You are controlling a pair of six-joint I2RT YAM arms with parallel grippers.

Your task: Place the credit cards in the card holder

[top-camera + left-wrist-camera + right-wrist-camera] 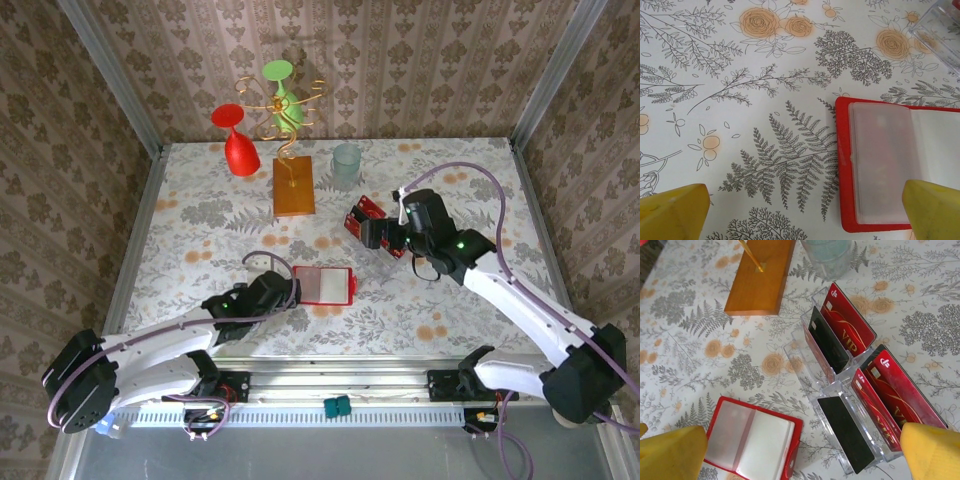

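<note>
The card holder (323, 285) lies open on the table, red with pale clear pockets facing up. Several red credit cards (849, 324) stand on edge in a clear plastic tray (839, 389), beside black cards; another red card (900, 392) leans in the nearer row. My left gripper (289, 290) hovers low at the holder's left edge (846, 165), open, yellow fingertips (675, 212) wide apart. My right gripper (800, 457) hovers above the tray (366, 218), open with nothing between its fingers (932, 450).
An orange wooble block base (293, 186) with a wire stand sits behind the tray, with a clear cup (346, 165) to its right. A red glass (238, 145) and a green glass (285, 95) are at the back. Walls close in the table on three sides.
</note>
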